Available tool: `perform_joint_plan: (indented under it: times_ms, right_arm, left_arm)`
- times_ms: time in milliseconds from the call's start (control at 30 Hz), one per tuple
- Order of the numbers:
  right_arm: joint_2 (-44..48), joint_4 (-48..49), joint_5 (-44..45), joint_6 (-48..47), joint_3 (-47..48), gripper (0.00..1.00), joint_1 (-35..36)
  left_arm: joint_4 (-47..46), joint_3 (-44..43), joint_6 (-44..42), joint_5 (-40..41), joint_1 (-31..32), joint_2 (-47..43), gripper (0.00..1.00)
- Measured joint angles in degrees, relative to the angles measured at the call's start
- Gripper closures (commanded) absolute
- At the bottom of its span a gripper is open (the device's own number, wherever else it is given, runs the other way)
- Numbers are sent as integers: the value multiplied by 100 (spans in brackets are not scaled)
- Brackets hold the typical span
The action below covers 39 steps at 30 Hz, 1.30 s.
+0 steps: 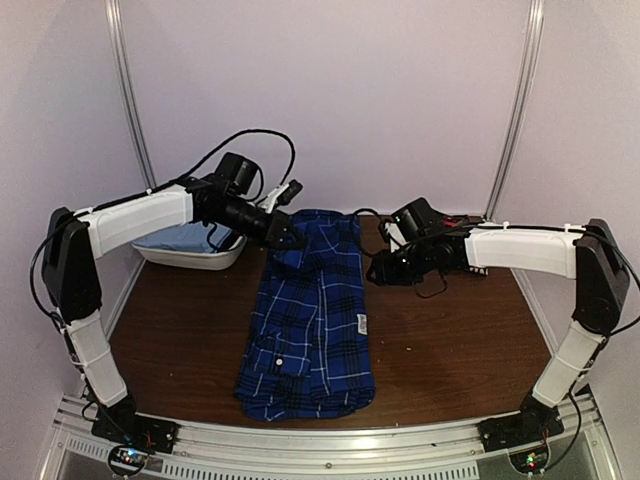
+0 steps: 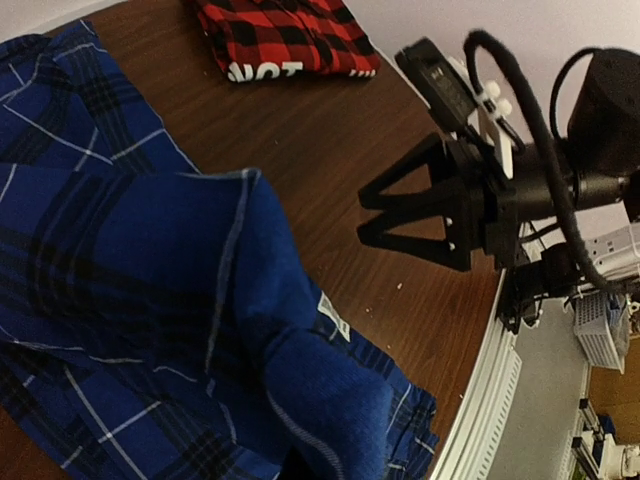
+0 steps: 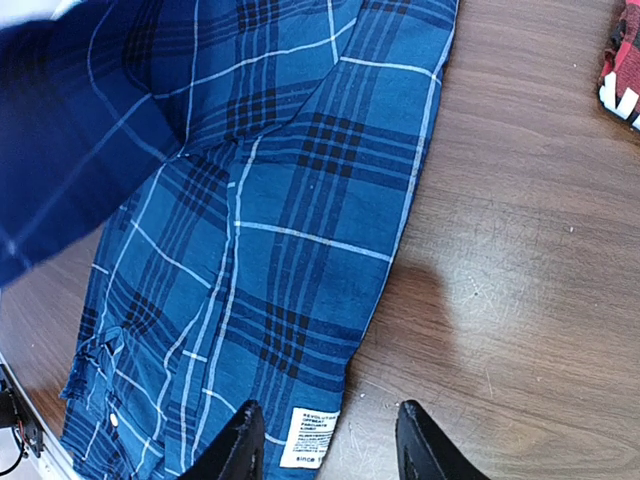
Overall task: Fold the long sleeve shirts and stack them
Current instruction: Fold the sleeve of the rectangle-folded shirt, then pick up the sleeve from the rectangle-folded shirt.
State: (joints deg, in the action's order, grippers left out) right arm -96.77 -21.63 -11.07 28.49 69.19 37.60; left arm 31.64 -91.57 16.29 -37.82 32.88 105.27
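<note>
From above, the dark blue plaid flannel shirt (image 1: 310,330) lies folded on the brown wooden counter (image 1: 450,330), long axis near to far, a sleeve pinched in the closed left fingers (image 1: 288,238). The left wrist view adds the folded red-and-black check shirt (image 2: 285,35) at top centre. In the right wrist view the right fingers (image 3: 243,450) gape empty over the blue shirt's right edge.

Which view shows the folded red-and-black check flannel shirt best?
Left wrist view: the red-and-black check flannel shirt lies folded on the brown table, mostly in frame. The right wrist view catches only a corner at its edge; in the top external view the right arm hides nearly all of it.
</note>
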Motion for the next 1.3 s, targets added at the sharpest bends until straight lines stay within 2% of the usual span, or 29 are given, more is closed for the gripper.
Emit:
perform_joint_plan:
  times_ms: [133, 200, 333, 433, 500, 733, 967, 1167, 1300]
  right_arm:
    - [-24, 13, -48, -28, 0, 53, -50]
    - [-44, 48, -66, -28, 0, 53, -81]
    - [-79, 114, -94, -28, -15, 53, -133]
    - [-92, 234, -146, -28, -81, 53, -142]
    - [-92, 315, -210, -28, -164, 51, -142]
    - [-92, 437, -256, -188, -315, 40, 94]
    - [-238, 610, -365, -282, -267, 40, 789]
    - [-651, 802, -769, -144, -256, 41, 1217]
    - [-874, 960, -999, 20, -258, 43, 1333]
  left_arm:
    - [225, 356, -63, 4, 369, -74, 96]
    - [374, 509, -98, 9, 525, -66, 90]
    - [562, 544, -210, 15, 688, 55, 62]
    - [608, 544, -192, 81, 719, 129, 45]
    - [601, 544, -140, 144, 719, 133, 37]
    - [317, 522, 369, 656, 678, 79, 35]
    - [-208, 1073, 1141, 1342, 280, -444, 39]
    - [-662, 1886, 1628, 1473, -525, -669, 40]
    - [-782, 2024, 1711, 1486, -603, -669, 41]
